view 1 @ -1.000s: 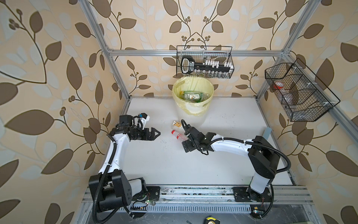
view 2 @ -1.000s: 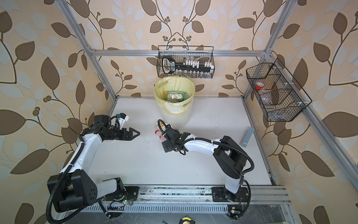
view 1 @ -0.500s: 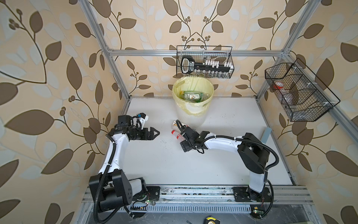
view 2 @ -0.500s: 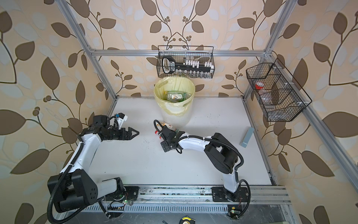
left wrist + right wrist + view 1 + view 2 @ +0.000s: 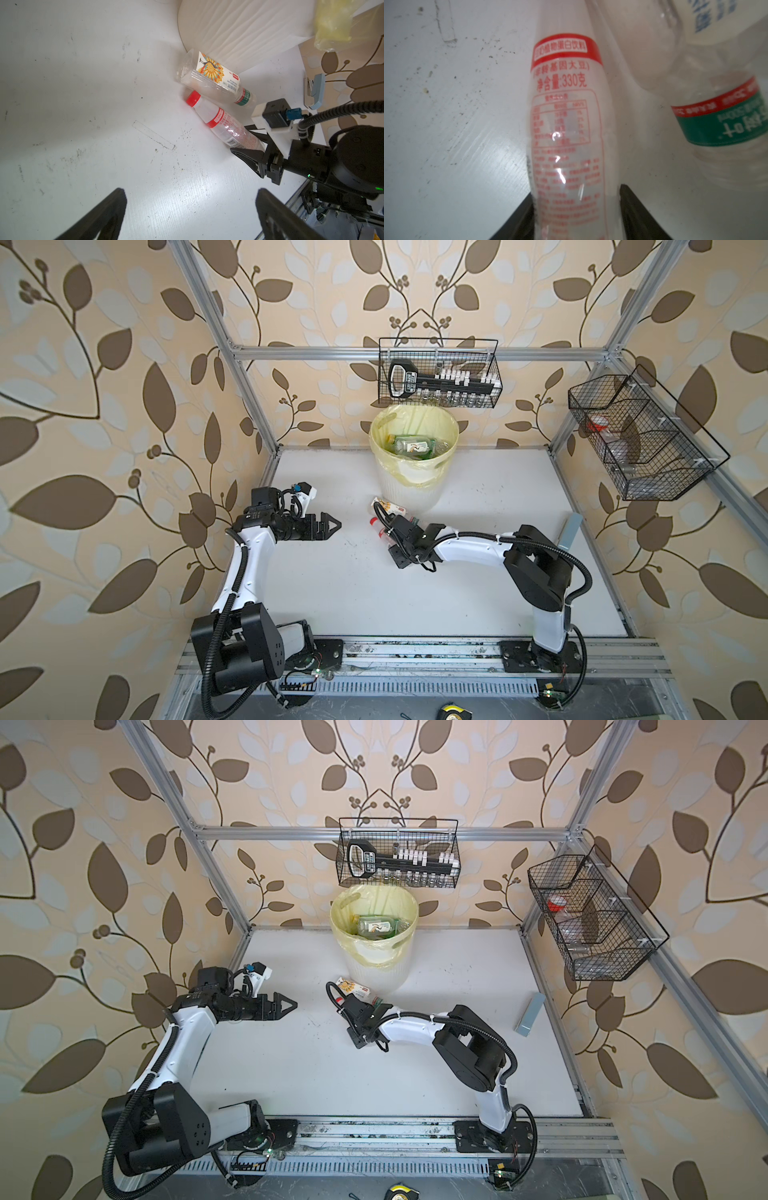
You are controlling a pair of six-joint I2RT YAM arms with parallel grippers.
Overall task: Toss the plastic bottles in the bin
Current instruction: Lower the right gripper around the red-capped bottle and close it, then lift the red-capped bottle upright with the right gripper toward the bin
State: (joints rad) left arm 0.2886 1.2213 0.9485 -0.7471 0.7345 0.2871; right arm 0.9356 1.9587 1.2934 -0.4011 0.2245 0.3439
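Two plastic bottles lie side by side on the white table at the foot of the bin (image 5: pixel 409 489) (image 5: pixel 374 969) (image 5: pixel 239 27). The clear red-capped bottle (image 5: pixel 376 522) (image 5: pixel 340 999) (image 5: pixel 224 124) (image 5: pixel 566 116) has my right gripper (image 5: pixel 392 533) (image 5: pixel 348 1011) (image 5: pixel 239 138) (image 5: pixel 577 189) closing around its lower body, one finger at each side. The colourful-label bottle with a green band (image 5: pixel 390 507) (image 5: pixel 353 987) (image 5: pixel 214 76) (image 5: pixel 716 116) touches it on the bin side. More bottles (image 5: pixel 413 445) (image 5: pixel 376 926) lie inside the bin. My left gripper (image 5: pixel 336 525) (image 5: pixel 293 1004) (image 5: pixel 190 193) hangs open and empty to the left.
A black wire basket (image 5: pixel 438 373) with small vials and a black tool hangs just above the bin. Another wire basket (image 5: pixel 640 439) is on the right wall. A grey-blue block (image 5: pixel 570 531) lies by the table's right edge. Aluminium posts frame the table.
My right gripper came down over the red-capped bottle and its jaws closed in towards the bottle's sides. The left arm has stayed put.
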